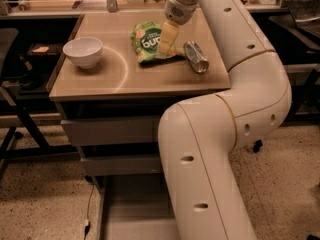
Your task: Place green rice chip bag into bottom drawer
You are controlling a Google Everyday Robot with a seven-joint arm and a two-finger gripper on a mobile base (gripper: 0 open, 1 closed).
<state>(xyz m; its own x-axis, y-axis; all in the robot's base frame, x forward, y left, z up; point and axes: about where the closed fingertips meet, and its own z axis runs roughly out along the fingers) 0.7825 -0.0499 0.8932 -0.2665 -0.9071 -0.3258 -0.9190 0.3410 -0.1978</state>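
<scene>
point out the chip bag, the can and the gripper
green rice chip bag (pixel 144 41), camera view, its printed front
can (pixel 196 57), camera view, its side
gripper (pixel 164 50), camera view, its tip at the bag's right edge

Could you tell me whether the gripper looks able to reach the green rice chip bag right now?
Probably yes: the gripper hangs right over the green rice chip bag, nothing lies on it, and the can sits beside it, the bowl farther off.

A white bowl (pixel 83 51) sits left on the tan tabletop (pixel 100 81), a silver can (pixel 196 57) lying right.
</scene>
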